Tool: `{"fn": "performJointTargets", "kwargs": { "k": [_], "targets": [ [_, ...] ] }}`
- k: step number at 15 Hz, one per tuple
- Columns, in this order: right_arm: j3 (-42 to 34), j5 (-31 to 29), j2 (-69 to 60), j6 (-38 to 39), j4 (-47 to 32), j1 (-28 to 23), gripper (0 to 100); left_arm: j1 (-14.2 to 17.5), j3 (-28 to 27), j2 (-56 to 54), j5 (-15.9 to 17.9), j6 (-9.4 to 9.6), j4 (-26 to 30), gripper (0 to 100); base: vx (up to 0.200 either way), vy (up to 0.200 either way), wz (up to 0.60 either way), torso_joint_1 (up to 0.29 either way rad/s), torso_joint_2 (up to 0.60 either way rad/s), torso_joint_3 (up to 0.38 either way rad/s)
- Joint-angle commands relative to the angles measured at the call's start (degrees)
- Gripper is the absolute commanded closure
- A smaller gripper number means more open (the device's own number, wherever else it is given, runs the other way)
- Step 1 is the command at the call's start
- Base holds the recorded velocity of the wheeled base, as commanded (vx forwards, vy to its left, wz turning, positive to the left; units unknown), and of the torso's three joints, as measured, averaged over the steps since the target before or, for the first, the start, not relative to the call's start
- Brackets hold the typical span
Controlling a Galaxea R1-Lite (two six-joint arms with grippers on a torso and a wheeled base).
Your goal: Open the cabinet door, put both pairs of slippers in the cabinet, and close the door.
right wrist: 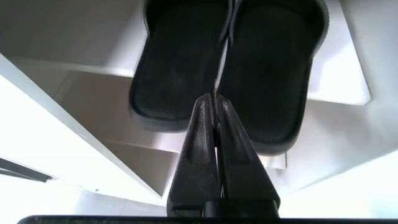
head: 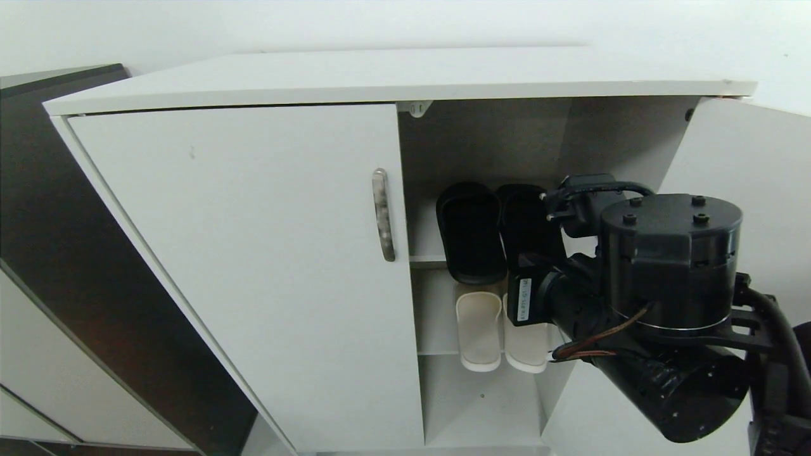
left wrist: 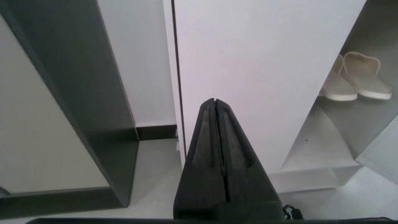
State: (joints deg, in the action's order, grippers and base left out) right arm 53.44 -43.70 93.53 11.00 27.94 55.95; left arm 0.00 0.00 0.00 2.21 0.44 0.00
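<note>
Jaws together, the right gripper (right wrist: 215, 99) sits just before the black slippers (head: 472, 231) on the upper shelf of the cabinet (head: 380, 76), centre frame; the white slippers (head: 479, 329) lie 1 shelf below. The left gripper (left wrist: 214, 104), jaws together too, faces the closed left door (left wrist: 261, 62).

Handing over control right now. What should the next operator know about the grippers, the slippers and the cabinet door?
Left gripper: shut, empty, facing the closed left door.
Right gripper: shut, empty, by the heels of the black slippers.
Black slippers are on the upper shelf, white slippers on the shelf below, heels overhanging.
Done: right door open, both pairs inside.
Left: withdraw the right arm, close that door.
</note>
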Motion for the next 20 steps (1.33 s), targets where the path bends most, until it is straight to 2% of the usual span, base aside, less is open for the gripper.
{"fn": "performJointTargets", "kwargs": {
  "k": [1,18,20],
  "targets": [
    [0.0,0.0,0.7,0.0,0.0,0.0,100,0.0,0.0,0.0,0.0,0.0,0.0,100,-0.2,0.0,0.0,0.017,0.0,0.007],
    [-2.7,0.2,0.7,-0.2,0.1,-1.6,100,0.0,0.0,0.0,0.0,0.0,0.0,100,-0.2,0.0,0.0,0.002,0.0,0.003],
    [-2.9,0.2,0.8,-0.3,0.1,-1.6,100,0.0,0.0,0.1,0.0,0.0,0.0,100,0.0,0.0,0.0,0.0,0.0,0.0]
  ]
}}
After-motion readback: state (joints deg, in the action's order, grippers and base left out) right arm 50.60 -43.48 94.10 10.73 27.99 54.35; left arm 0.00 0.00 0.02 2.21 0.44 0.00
